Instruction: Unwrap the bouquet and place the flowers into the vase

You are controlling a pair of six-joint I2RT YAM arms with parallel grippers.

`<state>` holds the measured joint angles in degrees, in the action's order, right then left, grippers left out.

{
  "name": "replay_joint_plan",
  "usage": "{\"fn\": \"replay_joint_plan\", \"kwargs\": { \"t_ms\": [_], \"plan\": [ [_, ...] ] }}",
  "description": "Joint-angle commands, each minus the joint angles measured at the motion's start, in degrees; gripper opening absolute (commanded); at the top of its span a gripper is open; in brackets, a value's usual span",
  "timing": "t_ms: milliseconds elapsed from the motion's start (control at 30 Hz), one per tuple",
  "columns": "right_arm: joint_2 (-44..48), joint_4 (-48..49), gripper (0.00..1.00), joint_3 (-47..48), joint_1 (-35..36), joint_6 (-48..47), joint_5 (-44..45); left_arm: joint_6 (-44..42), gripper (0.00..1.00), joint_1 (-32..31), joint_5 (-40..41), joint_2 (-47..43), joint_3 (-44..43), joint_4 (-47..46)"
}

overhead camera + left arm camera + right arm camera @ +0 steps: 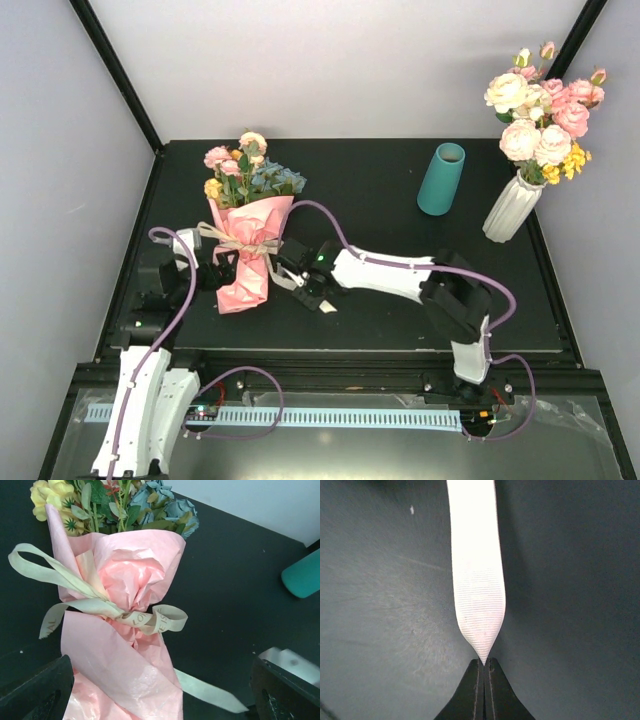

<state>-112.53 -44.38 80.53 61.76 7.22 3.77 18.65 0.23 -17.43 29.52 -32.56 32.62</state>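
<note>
Ribbon (477, 580) is pinched by its tip in the right hand (483, 662), low over the bench (400, 290); the left hand (160, 685) is spread wide beside the bouquet (250, 240).

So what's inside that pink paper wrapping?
Pink, yellow and blue flowers with green leaves poke out the top of the pink paper. Their stems are hidden by the wrapping, tied with cream ribbon.
</note>
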Motion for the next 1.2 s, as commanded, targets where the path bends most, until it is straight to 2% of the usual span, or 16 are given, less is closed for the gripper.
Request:
{"fn": "replay_joint_plan", "kwargs": {
  "t_ms": [0, 233, 367, 500, 800, 867, 1000, 1167],
  "plan": [
    [8.79, -5.58, 0.01, 3.95, -1.08, 3.79, 3.56, 4.64, 0.96, -0.44, -1.06, 0.17, -3.12, 2.02],
    [17.40, -10.22, 0.02, 4.85, -1.31, 8.99, 7.94, 6.47, 0.86, -3.51, 1.02, 4.23, -2.44, 3.69],
    [22.34, -11.78, 0.02, 5.58, -1.29, 10.84, 9.61, 8.25, 0.80, -9.00, 2.77, 8.24, -2.18, 1.73],
    [26.96, -13.70, 0.01, 7.79, -1.33, 12.49, 10.05, 8.84, 0.79, -14.62, 6.94, 11.86, -2.27, -0.37],
    [34.09, -18.94, 0.02, 10.14, -1.32, 14.45, 13.47, 9.61, 0.70, -16.35, 11.00, 19.37, -1.68, -4.60],
    [35.14, -19.90, 0.02, 11.44, -1.29, 14.77, 13.99, 9.58, 0.70, -16.61, 10.65, 21.19, -2.29, -5.28],
    [37.65, -17.45, 0.02, 10.86, -1.36, 14.09, 11.81, 10.80, 0.81, -19.04, 4.51, 21.59, -1.31, -10.06],
    [37.63, -12.47, 0.02, 10.74, -1.15, 7.69, -3.17, 18.66, 0.86, -22.30, -1.31, 18.83, 2.83, -17.78]
  ]
}}
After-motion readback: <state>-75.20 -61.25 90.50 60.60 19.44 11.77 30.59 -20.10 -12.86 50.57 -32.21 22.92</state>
